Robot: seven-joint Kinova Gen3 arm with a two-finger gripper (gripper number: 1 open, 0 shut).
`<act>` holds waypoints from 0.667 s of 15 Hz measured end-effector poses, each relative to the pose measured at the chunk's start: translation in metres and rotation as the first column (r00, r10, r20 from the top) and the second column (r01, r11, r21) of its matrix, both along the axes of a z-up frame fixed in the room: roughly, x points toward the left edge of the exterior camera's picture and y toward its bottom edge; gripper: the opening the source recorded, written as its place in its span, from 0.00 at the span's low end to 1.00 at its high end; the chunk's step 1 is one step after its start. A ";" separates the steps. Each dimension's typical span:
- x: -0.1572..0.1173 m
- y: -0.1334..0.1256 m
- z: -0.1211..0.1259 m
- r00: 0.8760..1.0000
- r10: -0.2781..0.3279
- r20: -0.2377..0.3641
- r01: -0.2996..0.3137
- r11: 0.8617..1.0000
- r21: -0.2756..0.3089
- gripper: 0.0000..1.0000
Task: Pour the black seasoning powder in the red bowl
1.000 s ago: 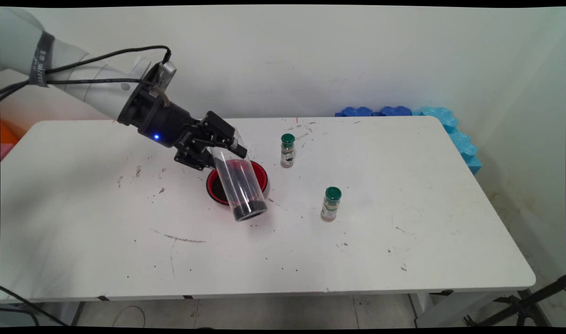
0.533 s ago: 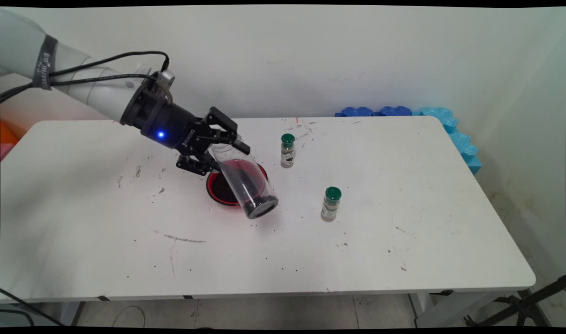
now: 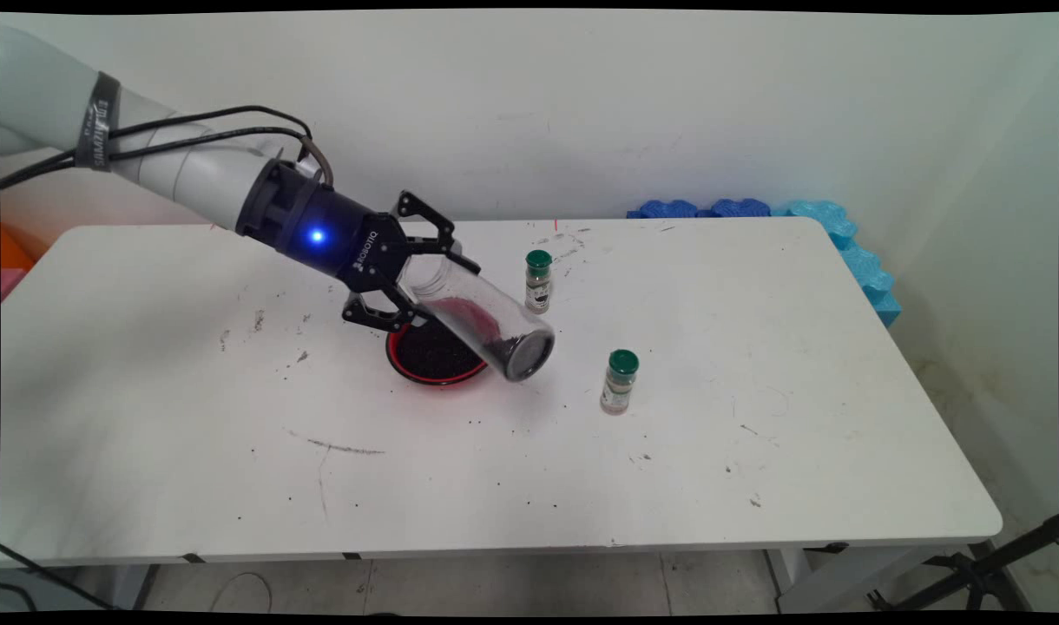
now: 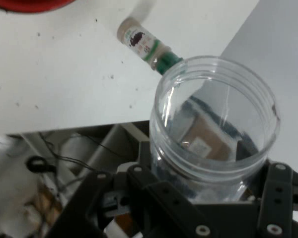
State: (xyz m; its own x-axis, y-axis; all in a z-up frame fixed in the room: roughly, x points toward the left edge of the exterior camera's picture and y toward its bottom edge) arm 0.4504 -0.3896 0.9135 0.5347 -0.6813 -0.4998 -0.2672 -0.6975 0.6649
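My gripper (image 3: 436, 292) is shut on a clear plastic jar (image 3: 490, 321) near its open mouth. The jar lies steeply tilted, its base pointing right and toward the camera, with dark grains gathered along its lower side. It hangs over the right rim of a red bowl (image 3: 396, 356) that holds dark grains. In the hand view the jar (image 4: 213, 119) fills the space between the fingers of the gripper (image 4: 208, 186), a green-capped spice bottle (image 4: 144, 42) lies beyond it, and the red bowl (image 4: 30, 4) shows at the top left edge.
Two small spice bottles with green caps stand right of the bowl, one farther back (image 3: 538, 282) and one nearer (image 3: 619, 382). Blue foam pieces (image 3: 842, 234) line the table's far right corner. Dark grains and scuffs are scattered over the white tabletop (image 3: 755, 330).
The wrist has rotated, swinging the jar's base up and to the right, from near the bowl's front edge toward the rear spice bottle. The grains have slid along the jar's side.
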 end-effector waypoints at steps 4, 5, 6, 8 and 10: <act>-0.001 -0.001 -0.001 0.994 0.092 -0.055 -0.086 0.991 0.104 0.00; -0.001 -0.002 -0.002 0.991 0.115 -0.066 -0.106 0.986 0.128 0.00; -0.001 -0.002 -0.002 0.988 0.137 -0.077 -0.125 0.981 0.150 0.00; -0.001 -0.002 -0.002 0.979 0.178 -0.095 -0.158 0.969 0.190 0.00; -0.001 -0.003 -0.003 0.968 0.224 -0.113 -0.193 0.953 0.233 0.00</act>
State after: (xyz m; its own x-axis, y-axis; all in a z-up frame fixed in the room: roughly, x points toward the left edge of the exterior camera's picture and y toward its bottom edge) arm 0.4492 -0.3925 0.9107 0.5694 -0.4276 -0.7021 -0.0174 -0.8602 0.5097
